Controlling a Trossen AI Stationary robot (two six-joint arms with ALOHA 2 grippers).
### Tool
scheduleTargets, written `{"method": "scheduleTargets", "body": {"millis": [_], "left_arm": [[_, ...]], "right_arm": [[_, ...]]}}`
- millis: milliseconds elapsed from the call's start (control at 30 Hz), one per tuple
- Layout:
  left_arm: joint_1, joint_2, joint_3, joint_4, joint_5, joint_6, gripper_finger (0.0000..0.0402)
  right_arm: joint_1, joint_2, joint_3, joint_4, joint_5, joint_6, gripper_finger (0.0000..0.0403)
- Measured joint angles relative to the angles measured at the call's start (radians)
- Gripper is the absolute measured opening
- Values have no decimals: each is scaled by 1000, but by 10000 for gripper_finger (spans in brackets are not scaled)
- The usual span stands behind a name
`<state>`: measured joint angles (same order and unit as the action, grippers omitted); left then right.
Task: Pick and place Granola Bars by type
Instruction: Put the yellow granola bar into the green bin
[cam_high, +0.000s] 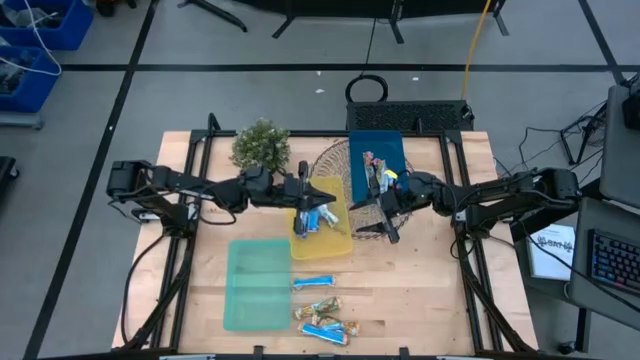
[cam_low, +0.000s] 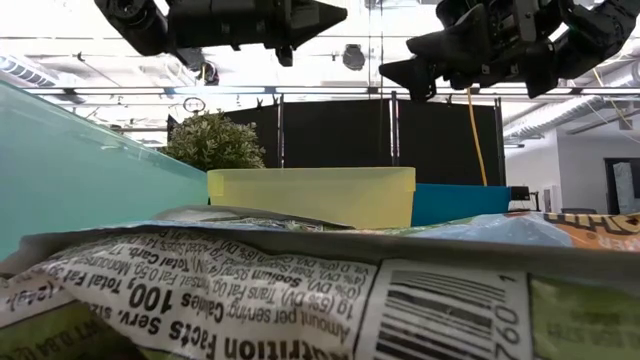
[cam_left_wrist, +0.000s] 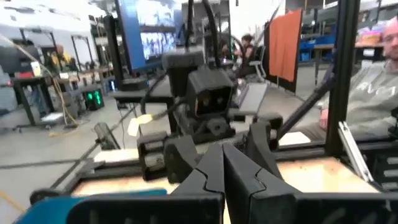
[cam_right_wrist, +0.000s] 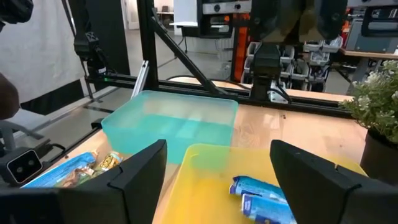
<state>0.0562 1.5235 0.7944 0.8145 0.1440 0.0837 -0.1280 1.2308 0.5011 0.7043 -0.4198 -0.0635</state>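
Blue-and-white granola bars lie in the yellow tray; they also show in the right wrist view. More bars lie in the blue tray. Several loose bars lie on the table near its front edge. My left gripper is shut and empty, held above the yellow tray's far edge. My right gripper is open and empty, held above the table between the yellow and blue trays, pointing toward the table's left.
A green tray lies at the front left, beside the loose bars. A potted plant stands at the back, and a round wicker mat lies under the blue tray. One wrapper lies right before the low camera.
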Motion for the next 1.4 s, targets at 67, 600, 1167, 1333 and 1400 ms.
{"method": "scheduleTargets", "body": {"millis": [67, 600, 1167, 1333, 1400], "left_arm": [[-6, 1, 0, -6, 0, 0, 0], [-68, -313, -97, -349, -144, 35, 6], [-195, -911, -600, -314, -513, -127, 5], [-234, -999, -632, -362, -555, -119, 10], [-249, -1023, -632, -409, -582, -112, 4]], "right_arm": [[0, 0, 0, -13, 0, 0, 276], [-30, -250, -1, -311, 1, 45, 256], [-26, -412, -2, -511, 4, 51, 251], [-28, -433, -2, -590, 13, 52, 251], [-27, -439, -2, -617, 31, 48, 251]]}}
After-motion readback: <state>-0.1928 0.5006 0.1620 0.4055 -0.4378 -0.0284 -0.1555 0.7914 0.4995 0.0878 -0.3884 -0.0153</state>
